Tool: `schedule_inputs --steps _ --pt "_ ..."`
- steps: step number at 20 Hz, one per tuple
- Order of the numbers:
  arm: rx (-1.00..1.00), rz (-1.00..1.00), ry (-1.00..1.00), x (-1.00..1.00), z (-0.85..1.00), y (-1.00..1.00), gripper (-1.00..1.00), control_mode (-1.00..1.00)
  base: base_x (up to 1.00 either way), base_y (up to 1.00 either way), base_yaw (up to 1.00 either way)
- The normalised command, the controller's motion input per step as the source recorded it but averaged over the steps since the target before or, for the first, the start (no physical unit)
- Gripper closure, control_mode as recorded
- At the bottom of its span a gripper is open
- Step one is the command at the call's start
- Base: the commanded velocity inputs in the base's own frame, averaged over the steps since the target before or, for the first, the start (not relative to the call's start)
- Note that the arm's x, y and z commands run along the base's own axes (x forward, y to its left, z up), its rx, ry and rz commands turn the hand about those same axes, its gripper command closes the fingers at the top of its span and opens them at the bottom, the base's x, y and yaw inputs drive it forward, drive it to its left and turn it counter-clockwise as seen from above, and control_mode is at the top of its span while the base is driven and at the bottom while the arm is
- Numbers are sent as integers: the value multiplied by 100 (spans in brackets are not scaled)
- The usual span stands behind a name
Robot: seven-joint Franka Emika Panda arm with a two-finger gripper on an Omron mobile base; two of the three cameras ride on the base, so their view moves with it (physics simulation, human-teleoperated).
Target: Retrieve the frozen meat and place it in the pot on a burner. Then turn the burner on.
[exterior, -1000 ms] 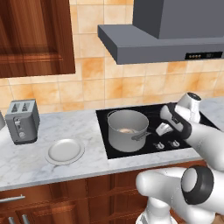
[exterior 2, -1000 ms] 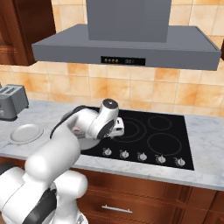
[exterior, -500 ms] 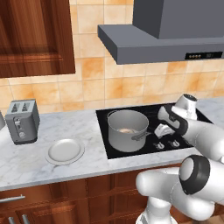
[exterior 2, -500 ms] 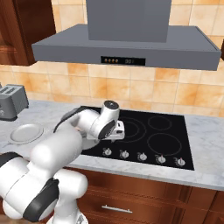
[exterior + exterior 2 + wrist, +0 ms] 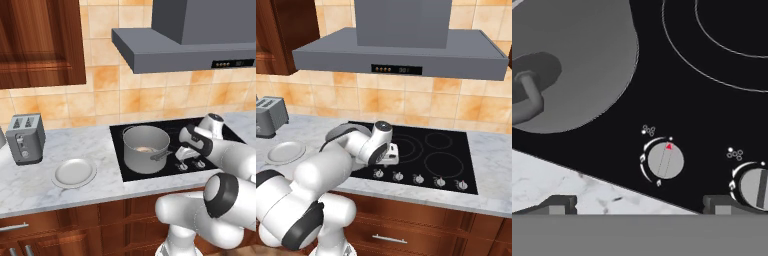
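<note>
The steel pot stands on the left burner of the black cooktop, its short handle pointing at my hand. The frozen meat lies inside it, a small reddish patch on the pale bottom. My gripper hangs low over the front row of knobs, just right of the pot. In the hand view the pot's wall and handle lie upper left. My gripper is open, its fingertips wide apart, with the leftmost knob just ahead between them. From the right my arm hides the pot.
A second knob sits right of the first, and several more knobs line the cooktop's front. A white plate and a grey toaster stand on the marble counter at left. The range hood overhangs the stove.
My hand has sunk a little lower and nearer the knobs at the cooktop's front edge. The pot and meat have not moved.
</note>
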Motion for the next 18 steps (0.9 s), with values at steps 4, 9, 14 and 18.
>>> schedule_inputs --steps 4,9,14,18 --pt "0 -4 0 0 -6 -11 -100 -100 0 0 0" --pt "0 -4 0 0 -14 -12 -100 -100 0 0 0" --pt "0 -3 0 0 -19 -2 -100 -100 0 0 0" --pt "0 -2 0 0 -23 0 -100 -100 0 0 0"
